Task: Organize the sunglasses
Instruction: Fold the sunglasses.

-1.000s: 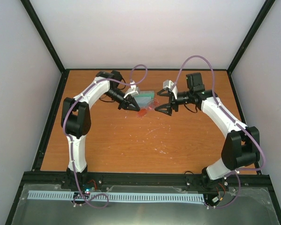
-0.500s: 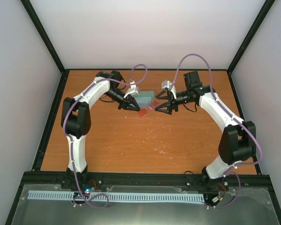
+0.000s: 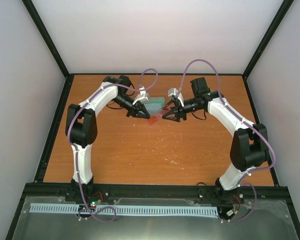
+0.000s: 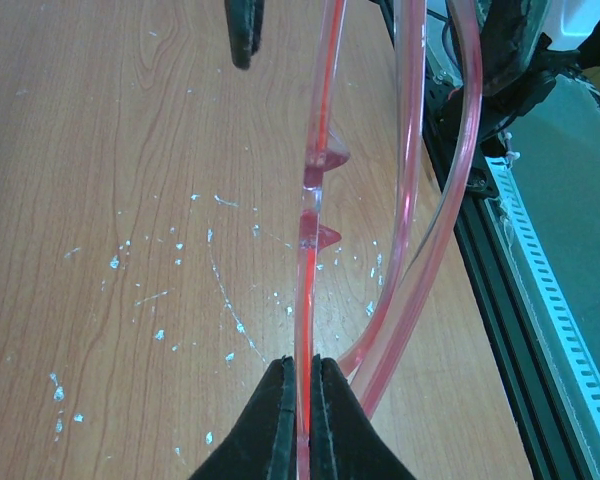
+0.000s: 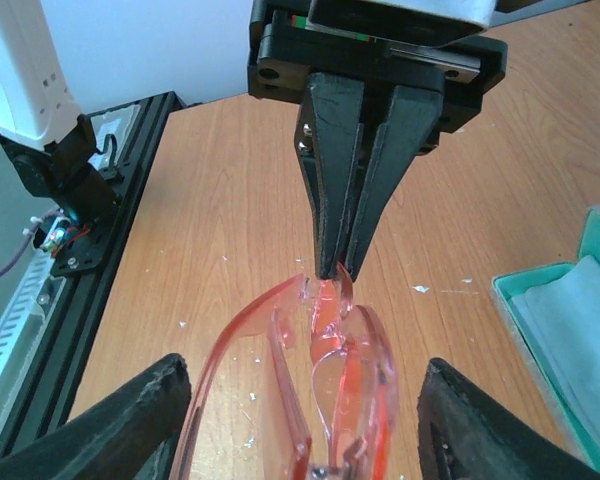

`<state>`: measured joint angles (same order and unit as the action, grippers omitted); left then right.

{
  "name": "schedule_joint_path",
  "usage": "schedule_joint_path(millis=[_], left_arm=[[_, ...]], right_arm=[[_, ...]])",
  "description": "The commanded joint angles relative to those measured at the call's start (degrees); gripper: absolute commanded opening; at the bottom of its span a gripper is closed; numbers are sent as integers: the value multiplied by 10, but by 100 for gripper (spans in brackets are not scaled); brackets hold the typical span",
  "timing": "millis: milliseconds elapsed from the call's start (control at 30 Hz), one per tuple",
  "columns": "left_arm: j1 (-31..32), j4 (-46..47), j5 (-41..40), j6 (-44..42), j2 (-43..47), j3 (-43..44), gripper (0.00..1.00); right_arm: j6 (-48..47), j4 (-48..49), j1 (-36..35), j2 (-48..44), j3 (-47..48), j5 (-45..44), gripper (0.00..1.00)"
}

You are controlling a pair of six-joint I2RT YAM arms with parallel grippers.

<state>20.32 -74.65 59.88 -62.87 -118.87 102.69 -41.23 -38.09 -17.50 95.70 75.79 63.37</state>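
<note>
1. The left arm (image 3: 96,98) reaches forward, then bends inward (elbow raised).
2. The left gripper (image 4: 302,405) has its fingers pinched tight on the sunglasses (image 4: 306,220).
3. The right arm (image 3: 226,114) mirrors it, angled inward.
4. The right gripper (image 5: 302,370) faces the left one, its fingers (image 5: 130,420) spread wide apart.

I'm seeing the sunglasses (image 5: 325,380) running off the view's bottom edge inside my right gripper (image 5: 302,425), the case (image 5: 565,330) getting cropped just right of it, and overhead they're showing too small for detail.
</note>
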Motion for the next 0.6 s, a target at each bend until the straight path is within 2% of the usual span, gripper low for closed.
schedule_joint_path(millis=[0,100,267,300,567], left_arm=[[3,-7,26,-1,13,23,1],[3,-7,27,-1,13,22,1],[3,-7,28,-1,16,20,1],[3,-7,28,-2,15,20,1],[3,-7,27,-5,15,20,1]], right_arm=[[3,-1,-9,9,24,-1,55],[8,-1,-11,19,34,1,46],[7,-7,-15,28,43,2,37],[6,-9,-15,29,43,2,32],[-5,-40,-17,32,49,4,24]])
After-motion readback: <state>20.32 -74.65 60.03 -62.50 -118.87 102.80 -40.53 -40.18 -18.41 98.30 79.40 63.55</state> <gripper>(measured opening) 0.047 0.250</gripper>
